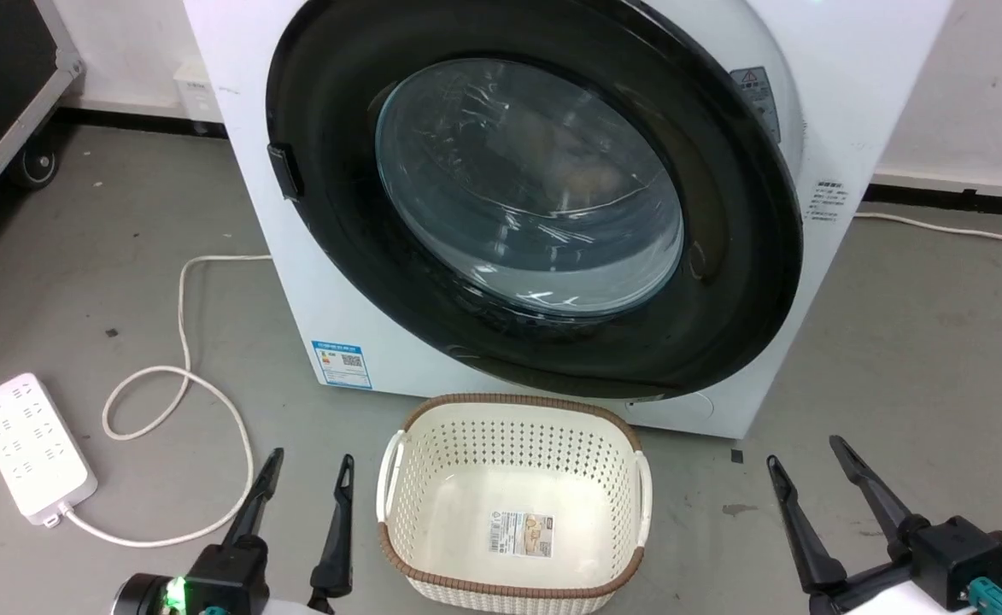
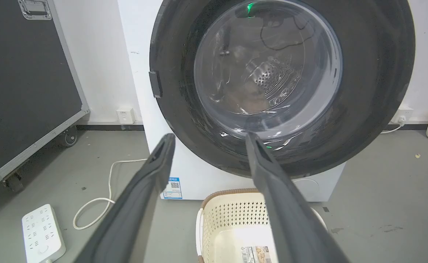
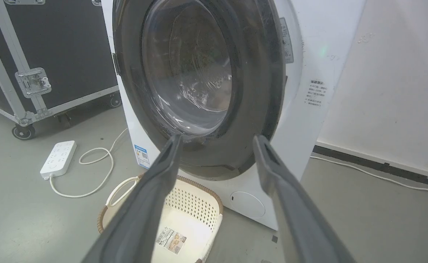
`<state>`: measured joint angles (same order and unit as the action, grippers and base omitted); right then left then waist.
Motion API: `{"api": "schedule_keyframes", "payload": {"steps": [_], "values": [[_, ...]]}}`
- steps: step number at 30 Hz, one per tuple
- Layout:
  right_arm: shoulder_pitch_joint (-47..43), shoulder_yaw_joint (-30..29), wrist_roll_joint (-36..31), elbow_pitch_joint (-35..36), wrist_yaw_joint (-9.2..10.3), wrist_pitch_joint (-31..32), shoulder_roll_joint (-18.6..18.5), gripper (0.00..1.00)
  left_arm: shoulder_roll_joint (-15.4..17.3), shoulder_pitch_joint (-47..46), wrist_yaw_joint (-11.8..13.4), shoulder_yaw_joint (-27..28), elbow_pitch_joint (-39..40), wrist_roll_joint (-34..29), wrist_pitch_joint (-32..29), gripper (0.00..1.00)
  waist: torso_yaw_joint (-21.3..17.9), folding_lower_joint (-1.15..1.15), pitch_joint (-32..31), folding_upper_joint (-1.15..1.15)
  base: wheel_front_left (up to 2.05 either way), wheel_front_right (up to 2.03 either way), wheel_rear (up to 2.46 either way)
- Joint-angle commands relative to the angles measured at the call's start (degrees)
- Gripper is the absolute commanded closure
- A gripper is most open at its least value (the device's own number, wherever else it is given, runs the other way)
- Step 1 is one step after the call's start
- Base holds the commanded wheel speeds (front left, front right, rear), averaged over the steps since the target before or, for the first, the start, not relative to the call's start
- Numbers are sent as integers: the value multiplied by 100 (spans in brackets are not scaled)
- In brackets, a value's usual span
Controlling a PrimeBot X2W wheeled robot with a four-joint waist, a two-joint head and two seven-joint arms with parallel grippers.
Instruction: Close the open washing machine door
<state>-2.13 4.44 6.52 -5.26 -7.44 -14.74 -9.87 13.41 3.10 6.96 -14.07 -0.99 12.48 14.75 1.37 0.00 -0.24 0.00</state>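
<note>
Two hands rest low before the washing machine, each with its two dark fingers spread apart and holding nothing. In the head view, the left hand lies at the lower left and the right hand at the lower right, and both point up toward the machine, well apart from it.

The washing machine door, black-framed with a bulging clear glass bowl, stands ajar, its right edge off the white front; it is not latched. A small dark catch sits on the door's left edge. A blue label marks the lower left of the front.

The left wrist view looks between the open fingers of the left hand at the door, with the perforated steel drum visible through the glass. White machine body shows to the left of the frame. A black wheeled case stands against the wall at the far left.

In the right wrist view, the right hand frames the door seen obliquely, with the white machine side to its right and a round filter cap below.

A cream perforated basket stands on the grey floor between the two hands, just in front of the machine. A white power strip and its looped cable lie on the floor to the left.
</note>
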Motion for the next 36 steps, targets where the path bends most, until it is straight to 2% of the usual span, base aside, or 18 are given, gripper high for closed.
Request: {"api": "schedule_keyframes", "payload": {"steps": [1,2,3,4,5,9,16,20,24,31,36], "values": [[-49,10,5,11,-5,-15,24,0,-27,-4,-54,13,-2,-47,24,0,14,0,60,0,0,0,0],[-27,30,22,26,-5,-10,13,0,-36,-24,-82,20,-4,-58,24,0,22,0,94,0,0,0,0],[-1,42,42,41,-5,1,-8,53,-44,-47,-109,24,-8,-70,24,0,33,0,141,0,0,0,0],[35,59,47,61,-5,10,-49,93,-53,-77,-132,26,-11,-84,24,0,48,0,198,0,0,0,0],[81,68,64,83,-5,16,-88,100,-67,-117,-151,25,-12,-101,24,0,65,0,262,0,0,0,0],[415,301,188,208,-5,94,-389,100,-150,-324,-207,-7,10,-196,25,0,161,0,631,0,0,0,0],[1644,1069,834,397,-5,465,-1261,100,-351,-742,-209,-185,101,-482,25,0,349,0,1379,0,0,0,0],[2492,1406,1292,202,-5,662,-1815,100,-447,-976,-202,-249,116,-609,25,0,450,0,1717,0,0,0,0],[3256,1517,1736,-278,-5,872,-2197,100,-534,-1166,-204,-301,127,-696,25,0,545,0,1959,0,0,0,0],[4254,1471,2379,-1305,-5,1096,-2454,100,-656,-1357,-206,-374,111,-781,25,0,698,0,2207,0,0,0,0],[4940,1317,2495,-2091,-5,1148,-2505,100,-695,-1423,-202,-383,106,-815,25,0,761,0,2332,0,0,0,0]]}}
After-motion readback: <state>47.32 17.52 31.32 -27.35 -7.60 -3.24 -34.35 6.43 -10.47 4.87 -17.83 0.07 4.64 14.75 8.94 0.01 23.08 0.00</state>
